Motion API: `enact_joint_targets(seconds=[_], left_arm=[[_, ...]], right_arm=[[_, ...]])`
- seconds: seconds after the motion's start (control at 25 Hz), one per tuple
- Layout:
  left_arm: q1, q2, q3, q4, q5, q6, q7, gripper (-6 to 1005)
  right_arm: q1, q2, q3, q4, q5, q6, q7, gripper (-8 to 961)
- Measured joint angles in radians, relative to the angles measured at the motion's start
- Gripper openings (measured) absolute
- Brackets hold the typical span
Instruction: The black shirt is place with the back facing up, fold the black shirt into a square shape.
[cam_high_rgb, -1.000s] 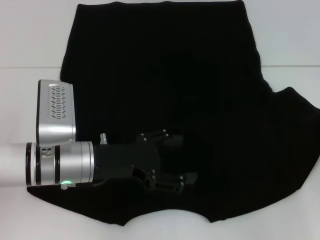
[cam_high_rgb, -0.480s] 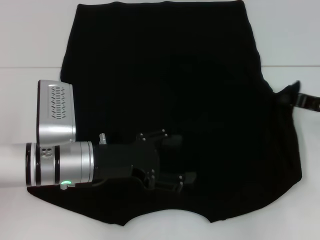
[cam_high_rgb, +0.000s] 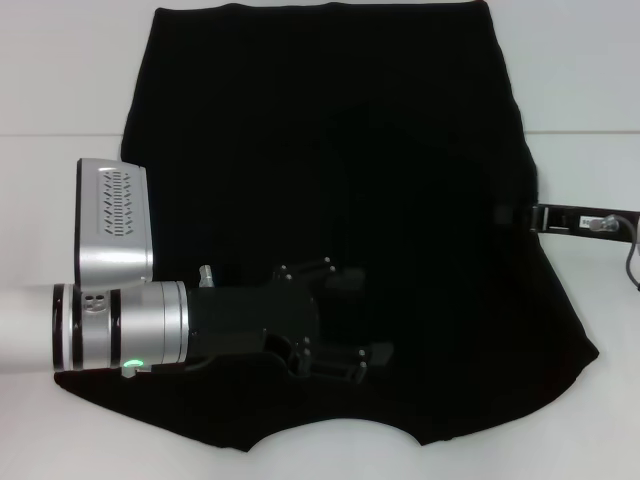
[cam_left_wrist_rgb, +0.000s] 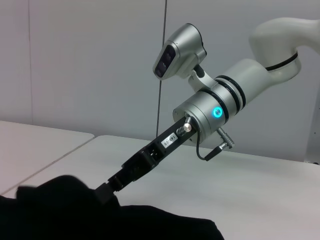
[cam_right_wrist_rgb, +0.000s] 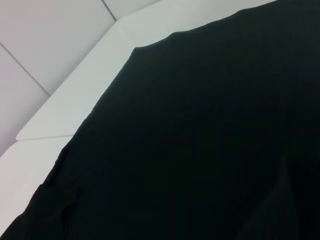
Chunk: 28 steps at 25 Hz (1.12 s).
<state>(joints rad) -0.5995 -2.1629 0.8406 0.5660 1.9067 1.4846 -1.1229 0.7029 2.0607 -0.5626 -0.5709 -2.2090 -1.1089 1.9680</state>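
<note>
- Looking down from the head camera, I see the black shirt (cam_high_rgb: 340, 200) spread over the white table (cam_high_rgb: 60, 70), filling most of the view, its curved neckline at the near edge.
- My left gripper (cam_high_rgb: 345, 325) lies low over the near-left part of the shirt, pointing toward my right; its fingers look spread apart, with nothing between them that I can make out.
- My right gripper (cam_high_rgb: 520, 215) reaches in from the right edge at mid-height, its tip meeting the shirt's right side where the sleeve area is drawn inward.
- From the left wrist camera, the right gripper (cam_left_wrist_rgb: 107, 192) has its tip buried in a raised bunch of the black shirt (cam_left_wrist_rgb: 60, 210), seemingly pinching it.
</note>
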Motion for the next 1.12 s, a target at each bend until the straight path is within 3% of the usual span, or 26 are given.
enact_joint_targets(seconds=[0.28,0.76,0.88,1.08,1.12], left_arm=[[0.0,0.0,0.0,0.0,0.0,-0.001,0.0,948],[0.005,0.0,-0.028,0.0,0.0,-0.001,-0.004,947],[0.006,0.003,-0.053,0.0,0.0,-0.001,-0.032,945],[0.007,0.006,-0.141,0.0,0.0,0.001,-0.102,943],[0.01,0.008,-0.158,0.0,0.0,0.005,-0.128,943]], right_arm=[[0.015,0.012,-0.017,0.013,-0.002,0.015,0.006,91],[0.01,0.004,-0.007,0.002,0.02,-0.031,0.009,103],[-0.008,-0.007,-0.007,-0.001,0.065,-0.048,0.002,339],[-0.056,-0.016,-0.006,-0.002,0.183,-0.138,-0.087,602],[-0.062,-0.016,-0.006,0.0,0.196,-0.149,-0.101,617]])
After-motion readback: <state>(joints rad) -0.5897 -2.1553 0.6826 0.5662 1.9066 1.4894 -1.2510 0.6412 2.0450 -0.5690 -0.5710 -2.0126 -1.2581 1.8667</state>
